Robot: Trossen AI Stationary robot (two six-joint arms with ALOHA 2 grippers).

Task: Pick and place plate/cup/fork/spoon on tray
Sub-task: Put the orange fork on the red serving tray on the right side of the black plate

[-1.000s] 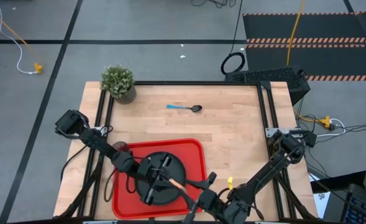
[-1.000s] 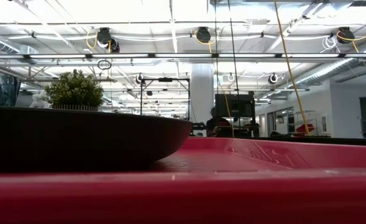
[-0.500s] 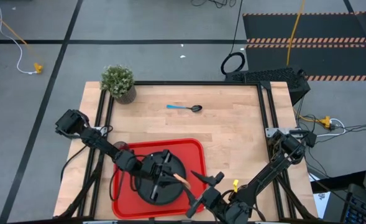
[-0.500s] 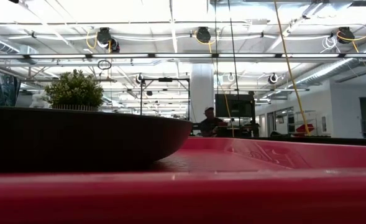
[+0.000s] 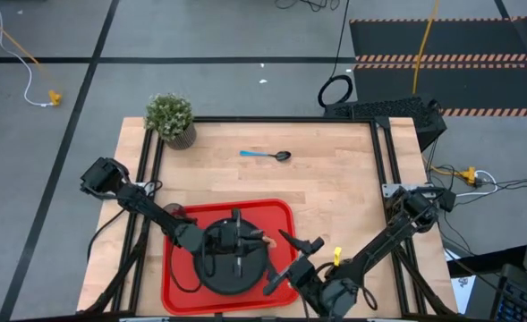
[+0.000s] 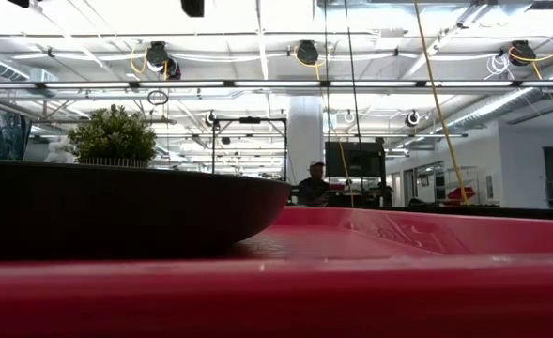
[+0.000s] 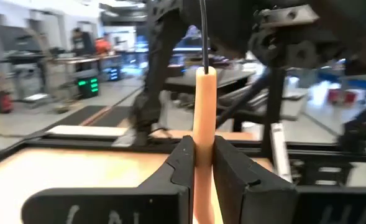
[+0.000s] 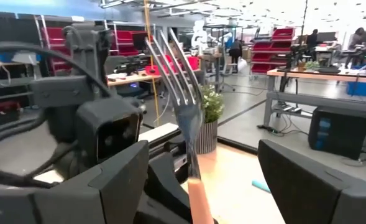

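Over the plate [image 5: 232, 264] on the tray [image 5: 285, 219], my left gripper [image 7: 198, 158] pinches the fork [image 7: 204, 124] by its orange handle, while my right gripper [image 5: 290, 264] at three o'clock stands wide, letting go so one claw carries it.

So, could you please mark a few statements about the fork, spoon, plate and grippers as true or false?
1. The left gripper is shut on the fork's orange handle. True.
2. The right gripper grips the fork. False: its fingers stand open on either side of it.
3. The spoon lies on the tray. False: it lies on the bare table.
4. The plate sits on the tray. True.
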